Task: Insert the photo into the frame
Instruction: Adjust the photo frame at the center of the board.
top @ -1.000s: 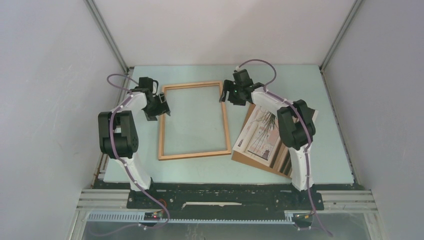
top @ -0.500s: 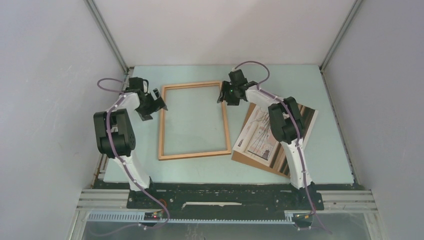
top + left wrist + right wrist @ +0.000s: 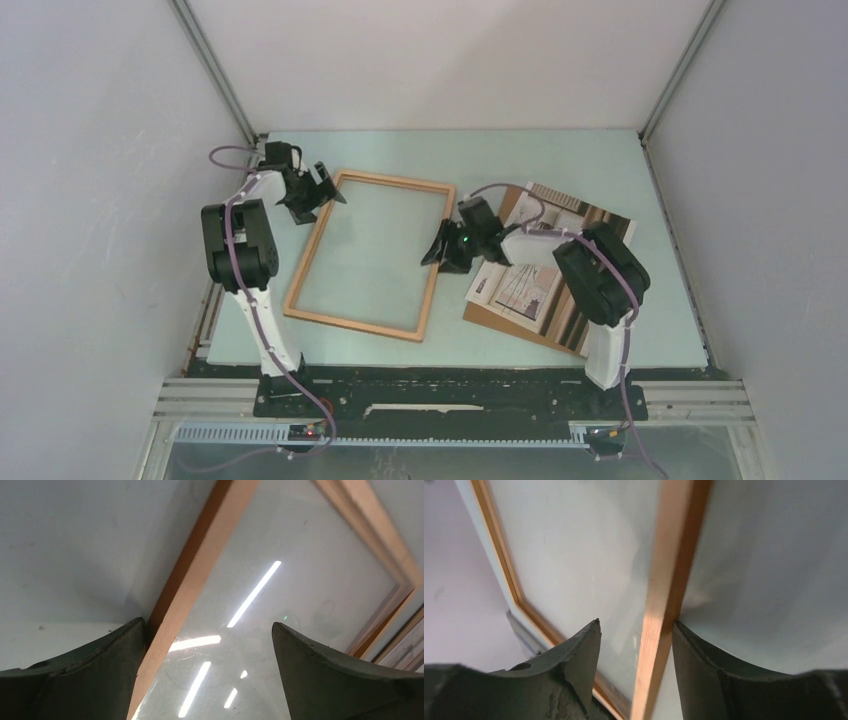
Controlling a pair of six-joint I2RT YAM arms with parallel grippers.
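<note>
Insertion has not begun. The frame point(image 3: 312, 248) lies flat and skewed on the desk point(image 3: 600, 160), and its opening holds no print. The photo point(image 3: 520, 285) lies outside it, just to the right, on a brown backing board point(image 3: 490, 318), partly hidden by the right arm. The left pincer point(image 3: 328, 187) stands wide astride the rail at the frame's far-left corner. The right pincer point(image 3: 634, 624) straddles the right rail, half closed, one finger touching it and not clamped. Remaining: pick up the photo and seat it in the frame.
</note>
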